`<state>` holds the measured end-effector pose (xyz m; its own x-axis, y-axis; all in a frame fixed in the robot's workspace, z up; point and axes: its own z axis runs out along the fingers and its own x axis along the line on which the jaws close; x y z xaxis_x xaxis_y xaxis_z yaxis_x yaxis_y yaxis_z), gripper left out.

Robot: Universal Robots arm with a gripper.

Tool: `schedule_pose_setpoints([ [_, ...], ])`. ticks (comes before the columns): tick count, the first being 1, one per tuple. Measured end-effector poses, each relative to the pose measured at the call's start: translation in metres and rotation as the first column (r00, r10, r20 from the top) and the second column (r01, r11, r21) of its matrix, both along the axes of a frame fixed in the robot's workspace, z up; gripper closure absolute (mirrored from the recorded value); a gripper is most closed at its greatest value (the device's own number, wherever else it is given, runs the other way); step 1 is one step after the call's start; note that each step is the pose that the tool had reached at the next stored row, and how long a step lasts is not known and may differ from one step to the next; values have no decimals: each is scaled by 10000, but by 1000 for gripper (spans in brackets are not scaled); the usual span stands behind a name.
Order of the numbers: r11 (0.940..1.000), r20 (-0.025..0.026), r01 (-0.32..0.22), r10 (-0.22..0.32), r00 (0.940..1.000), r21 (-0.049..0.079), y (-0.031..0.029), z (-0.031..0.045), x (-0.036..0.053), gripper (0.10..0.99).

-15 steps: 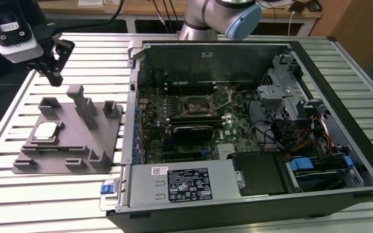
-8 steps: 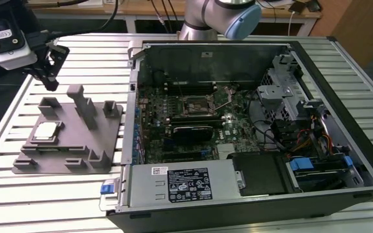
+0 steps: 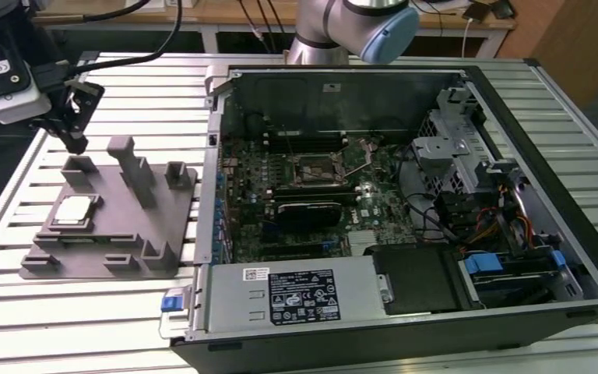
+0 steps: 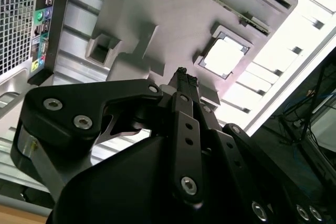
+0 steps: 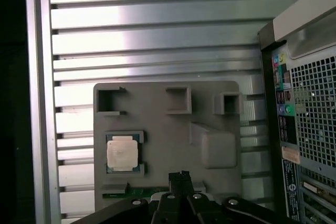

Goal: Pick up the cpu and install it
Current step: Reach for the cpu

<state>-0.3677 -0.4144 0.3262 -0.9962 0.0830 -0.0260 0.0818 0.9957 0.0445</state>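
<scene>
Hovering over one end of the grey tray [image 3: 107, 269], the gripper [image 3: 75, 145] hung above a raised block and short of the cpu [image 3: 74, 212]. The cpu lay flat in its square recess in the tray, shiny top up. The tray sat on the slatted tabletop [image 3: 91, 327] just beside the open computer case [image 3: 548, 156]. In both wrist views the cpu [image 5: 122, 153] lay off to one side of the gripper's tips, not under them.

The likeliest trouble was misalignment. A straight descent from that spot would probably have met the block or the tray floor instead of the chip. With the fingers together, they could only have pressed on the metal top, not straddled it.

The chip looked thin and sat low in its recess, so it offered little edge. A skewed pinch could have tipped it, let it slip, or dragged the light tray along. The upright posts [image 3: 133, 167] stood close enough to catch the gripper on a careless sideways move.

The socket [image 3: 316, 170] lay deep among the board's parts inside the case. A chip set down tilted or turned the wrong way there risked damage to the contacts.

The gripper's fingers [image 4: 181, 73] looked drawn fully together. They held nothing and, as far as could be judged, touched nothing.
</scene>
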Motion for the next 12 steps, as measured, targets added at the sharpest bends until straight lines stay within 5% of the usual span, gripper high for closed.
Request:
schedule_pose_setpoints([
  [12,10000,1,25,-25,10000,0,-45,-149,-155,980],
])
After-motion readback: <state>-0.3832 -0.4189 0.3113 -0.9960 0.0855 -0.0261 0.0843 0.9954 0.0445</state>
